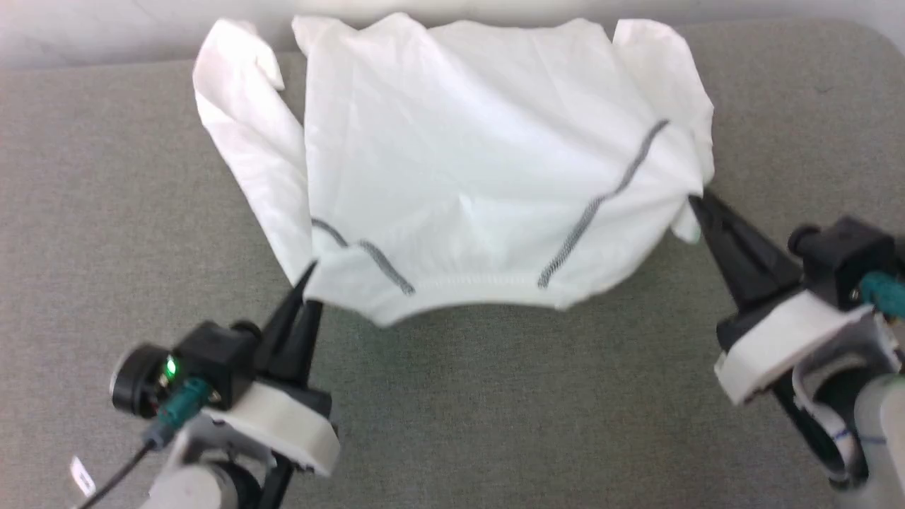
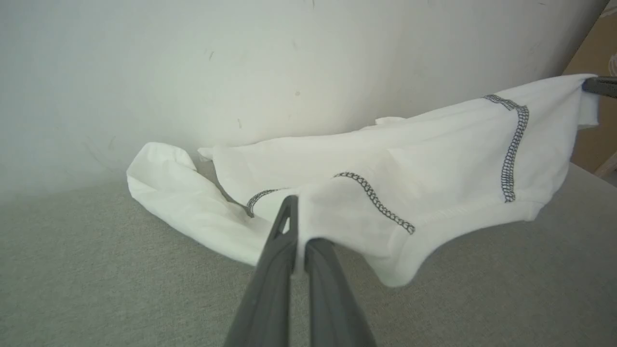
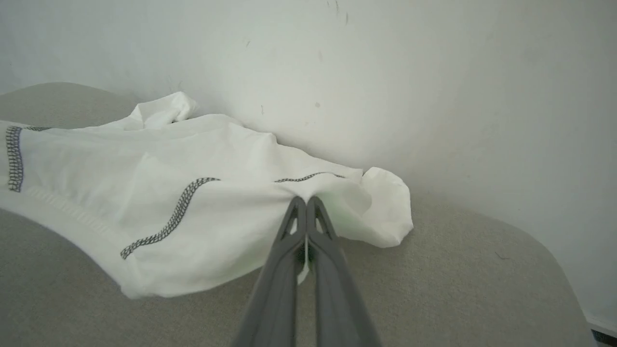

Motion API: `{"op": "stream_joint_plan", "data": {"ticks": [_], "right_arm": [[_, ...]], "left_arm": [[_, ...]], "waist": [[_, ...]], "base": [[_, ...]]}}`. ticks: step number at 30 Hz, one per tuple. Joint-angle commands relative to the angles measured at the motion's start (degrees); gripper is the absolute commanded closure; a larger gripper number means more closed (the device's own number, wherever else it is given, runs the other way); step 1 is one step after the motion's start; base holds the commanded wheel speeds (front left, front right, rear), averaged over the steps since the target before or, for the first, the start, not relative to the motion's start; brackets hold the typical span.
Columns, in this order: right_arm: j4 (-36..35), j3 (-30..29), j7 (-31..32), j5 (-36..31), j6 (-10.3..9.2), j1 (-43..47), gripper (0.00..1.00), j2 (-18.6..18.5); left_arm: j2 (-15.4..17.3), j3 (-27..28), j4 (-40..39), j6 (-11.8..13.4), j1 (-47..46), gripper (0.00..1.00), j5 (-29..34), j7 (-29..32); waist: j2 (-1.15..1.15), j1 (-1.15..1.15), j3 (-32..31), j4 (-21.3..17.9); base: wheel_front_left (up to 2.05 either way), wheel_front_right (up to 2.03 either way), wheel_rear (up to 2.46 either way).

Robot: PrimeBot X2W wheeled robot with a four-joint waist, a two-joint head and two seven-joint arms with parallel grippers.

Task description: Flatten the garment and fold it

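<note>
Nearest you, your left gripper [image 1: 310, 279] is clamped on the garment [image 1: 459, 162] at one shoulder, just outside a zigzag seam. Your right gripper [image 1: 696, 205] is pinched tight on the opposite shoulder, past the other seam. Holding the shoulders apart like this stretches the collar edge between them, which I judge is meant to pull the body flat. That near edge is lifted clear of the grey table [image 1: 452, 410] and sags a little in the middle. The rest of the shirt slopes down and lies on the table toward its far edge. There both sleeves are untidy: the left sleeve [image 1: 240, 141] is doubled along the body's side, and the right sleeve [image 1: 664, 71] is folded in on itself by the shoulder. Beyond them a pale wall [image 2: 241, 62] stands close against the far edge, so you have little room to spread the hem that way.
</note>
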Motion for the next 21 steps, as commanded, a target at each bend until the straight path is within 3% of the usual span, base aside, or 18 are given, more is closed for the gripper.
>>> {"op": "stream_joint_plan", "data": {"ticks": [1, 10, 21], "right_arm": [[-0.68, -0.45, 0.22, 0.0, -0.05, 1.86, 1.0, 0.38], [-2.77, -1.14, 4.46, 1.52, -0.05, 13.76, 1.0, 1.19], [-5.42, -1.13, 14.06, 4.15, -0.05, 22.37, 1.0, -0.67]], "left_arm": [[0.11, -0.43, -0.21, 0.34, 1.39, 1.0, -0.49, 0.57], [1.76, -4.59, -1.08, -1.06, 9.69, 1.0, -4.83, 6.29], [4.29, -7.66, -2.94, -1.41, 16.58, 1.0, -10.45, 14.39]], "waist": [[0.0, 0.01, -2.48, 0.11], [0.0, 0.01, -7.91, -0.11], [0.0, 0.01, -12.71, -0.84]], "base": [[0.0, 0.0, 0.0], [0.0, 0.0, 0.0], [0.0, 0.0, 0.0]]}}
